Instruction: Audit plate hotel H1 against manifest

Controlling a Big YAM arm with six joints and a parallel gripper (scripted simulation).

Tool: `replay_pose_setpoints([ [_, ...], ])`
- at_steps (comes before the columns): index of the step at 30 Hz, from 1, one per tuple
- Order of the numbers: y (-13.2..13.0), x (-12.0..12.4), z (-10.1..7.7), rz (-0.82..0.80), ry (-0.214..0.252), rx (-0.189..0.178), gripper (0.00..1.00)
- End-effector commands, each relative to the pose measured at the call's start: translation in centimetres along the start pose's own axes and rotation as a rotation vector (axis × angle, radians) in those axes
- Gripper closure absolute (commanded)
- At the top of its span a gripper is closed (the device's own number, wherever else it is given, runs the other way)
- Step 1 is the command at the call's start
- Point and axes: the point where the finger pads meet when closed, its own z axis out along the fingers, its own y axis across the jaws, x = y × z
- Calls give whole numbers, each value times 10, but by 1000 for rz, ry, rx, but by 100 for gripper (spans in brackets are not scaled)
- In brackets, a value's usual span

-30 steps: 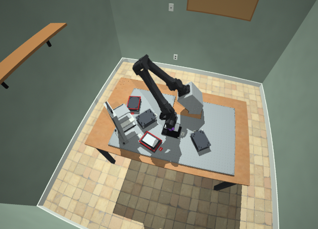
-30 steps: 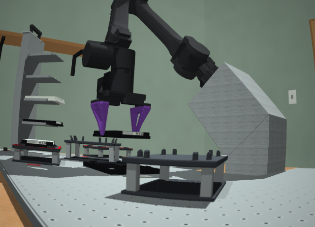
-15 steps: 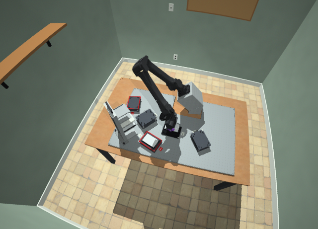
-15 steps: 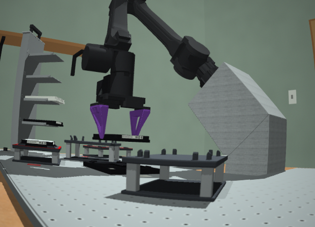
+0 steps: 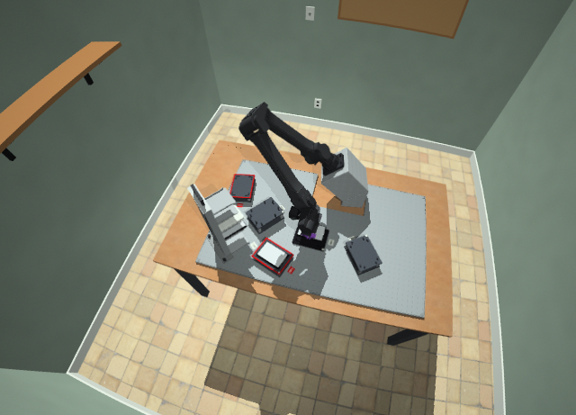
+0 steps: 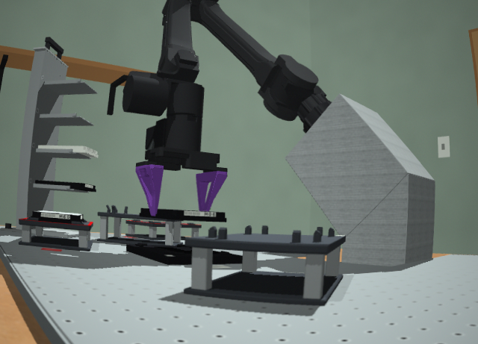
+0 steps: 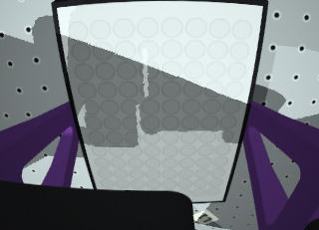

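My gripper points straight down, its purple fingers shut on the long sides of a black-framed plate with a clear well field. It holds the plate flat, low over the deck, at about the height of the nest tops. The plate also shows under the arm in the overhead view and fills the wrist view. A white label on its side is too small to read. The hotel H1 stands at the far left, with a white plate on a middle shelf and a black plate on the shelf below.
A red-edged nest near the front edge holds a white-topped plate. A second red-edged nest stands behind the hotel. A dark nest stands left of my gripper. Another dark nest stands to the right. The grey arm base block is behind.
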Motion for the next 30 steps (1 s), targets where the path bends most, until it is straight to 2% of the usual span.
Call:
replay_pose_setpoints([
  [1, 1, -1, 6, -7, -2, 3, 14],
  [13, -4, 1, 12, -15, -1, 6, 14],
  [14, 0, 3, 7, -22, 1, -14, 14],
  [17, -5, 0, 15, -13, -1, 9, 14],
  [30, -6, 1, 21, -17, 0, 6, 14],
])
